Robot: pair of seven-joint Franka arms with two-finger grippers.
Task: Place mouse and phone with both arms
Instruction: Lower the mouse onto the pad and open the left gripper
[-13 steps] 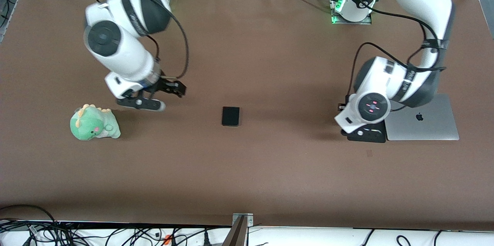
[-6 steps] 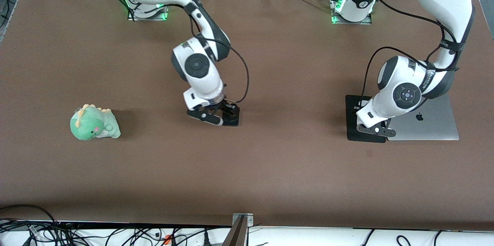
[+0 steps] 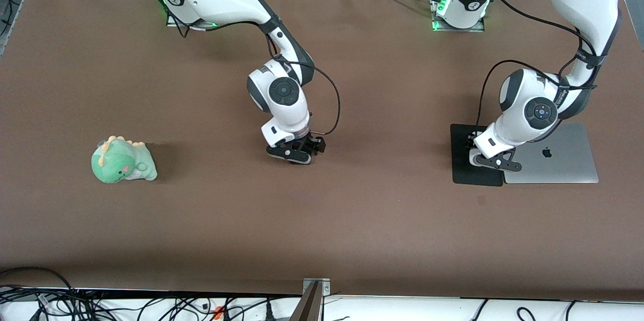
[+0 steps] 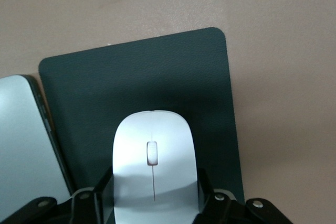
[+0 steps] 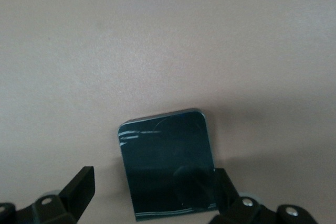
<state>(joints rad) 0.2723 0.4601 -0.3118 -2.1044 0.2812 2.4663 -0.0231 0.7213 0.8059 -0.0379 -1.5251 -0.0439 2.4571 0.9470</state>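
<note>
Two hands: left hand point(image 4: 152, 205) pinches the glossy white mouse point(image 4: 153, 163); right hand point(image 5: 152, 195) spread around the black phone point(image 5: 167, 163).

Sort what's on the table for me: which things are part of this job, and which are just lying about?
Job:
mouse, held by left gripper over the mat
phone, on the table between the open right gripper's fingers

Lying about:
dinosaur toy
laptop
mat, beside the laptop

Left gripper point(image 4: 152, 205) low near its own end of the table, fingers clamped tight. Right gripper point(image 5: 152, 195) low at mid-table (arm reaching far out), fingers spread wide.
</note>
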